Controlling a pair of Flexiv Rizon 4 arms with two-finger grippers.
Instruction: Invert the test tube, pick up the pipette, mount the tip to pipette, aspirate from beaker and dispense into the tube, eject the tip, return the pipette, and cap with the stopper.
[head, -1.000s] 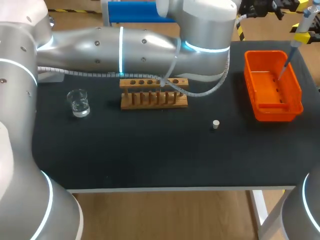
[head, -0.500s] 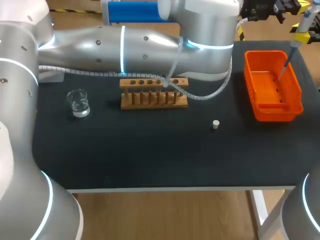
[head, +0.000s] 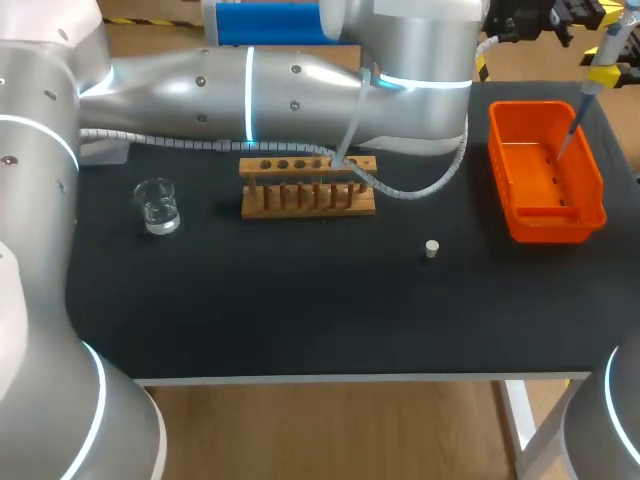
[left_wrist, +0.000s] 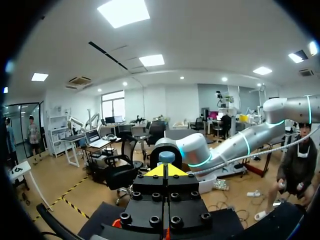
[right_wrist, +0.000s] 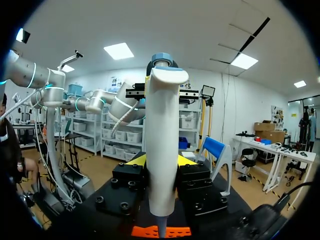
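Pipette (right_wrist: 161, 150) gripped in right tool (right_wrist: 161, 162), tip (head: 560, 148) poised over orange bin (head: 545, 225), unmoved for 1 second. Left arm (head: 250, 85) drifted slightly back; left tool (left_wrist: 165, 171) closed, seemingly empty. Likely tip ejection; stopper (head: 431, 248) waits on worktop (head: 300, 300).

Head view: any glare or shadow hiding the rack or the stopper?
Head view: even light, no glare on the rack or stopper; only the beaker glints. Right wrist view: ceiling lights glare, but the pipette shows plainly.

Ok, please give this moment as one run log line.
right claw: shut on pipette | pipette: above orange bin | left claw: shut | stopper: on table
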